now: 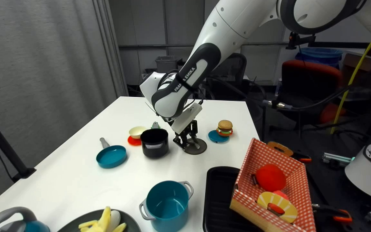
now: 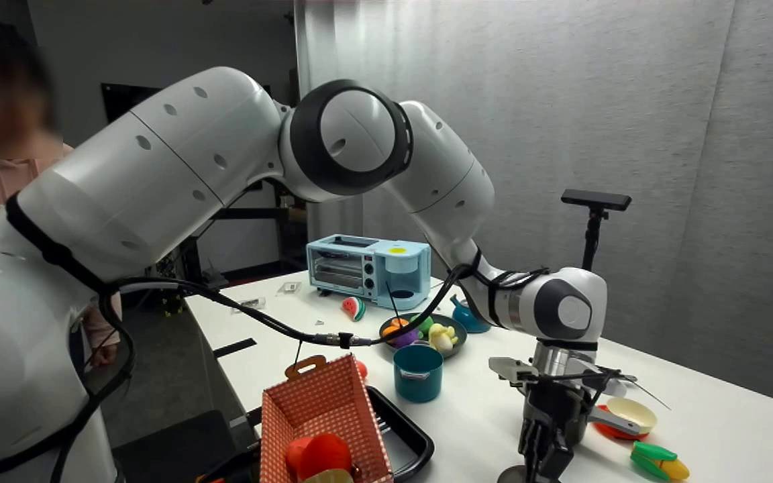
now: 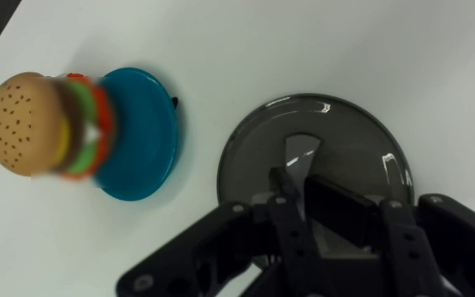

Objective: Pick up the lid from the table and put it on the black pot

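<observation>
The lid [image 3: 342, 159] lies on the table [image 1: 85, 187], apparently flat, beside the black pot [image 1: 153, 152] but apart from it; the blue disc [image 1: 216, 137] and burger [image 1: 225, 127] are on the side away from the black pot. In the wrist view, note the claw [image 3: 297, 180]: it stands at a narrow gap, fingers [image 3: 338, 208] either side of the pale grey handle [image 3: 302, 152], which seems to fill the space. A hold on the handle is the likely reading; how firmly the fingers bear on it cannot be seen.

Handling, by judgement: you may expect a light, stiff piece that will not bend as it leaves the table. The gloss suggests a smooth, rather slippery face, so the flat top gives you little purchase, and the low edge would be awkward to get under. It looks in no danger of breaking at moderate force.

Place of hold: the handle, at its middle, where it narrows between the fingers. Held there, the lid should hang nearly level; held toward an end, it will probably tip, and a slack grip would let it swivel. Lift straight, watch for tilt, and centre it over the black pot before you let go.
</observation>
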